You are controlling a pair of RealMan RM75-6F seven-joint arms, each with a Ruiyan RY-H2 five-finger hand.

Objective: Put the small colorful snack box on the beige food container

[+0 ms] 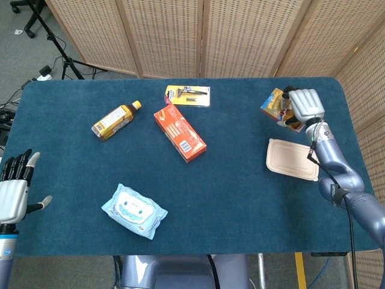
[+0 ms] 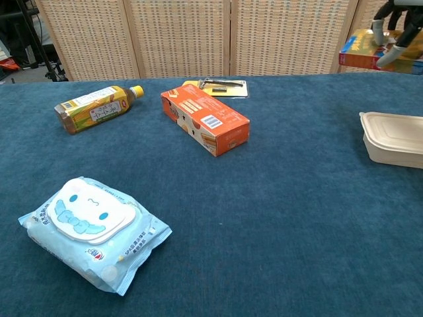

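At the far right of the counter (image 1: pixel 240 198), the right hand (image 1: pixel 305 106) grips the small colorful snack box (image 1: pixel 274 105) from above and holds it in the air, clear of the blue cloth. The box sits tilted in the fingers, its printed face turned up. The beige food container (image 1: pixel 293 159) lies closed on the counter just nearer than the hand, lid on and flat. In the chest view the box (image 2: pixel 370 56) hangs high at the right edge, above and beyond the container (image 2: pixel 391 137).

The step in hand looks like the carry: the box is lifted but not yet over the lid. The next move probably calls for bringing the box nearer until it is over the lid, levelling it, lowering until it rests flat, and only then spreading the fingers. A tilted release could let it slide off the smooth lid.

The left hand (image 1: pixel 14 195) hovers at the near left edge, fingers spread and holding nothing.

As for writing, little can be read. The snack box shows yellow, red and blue print, too small to make out. The orange carton (image 1: pixel 179 132) carries a white barcode label. The bottle (image 1: pixel 115 120) has a yellow label with unreadable text, the blue wipes pack (image 1: pixel 133 210) shows a cartoon face, and a yellow blister card (image 1: pixel 188 95) lies beyond.
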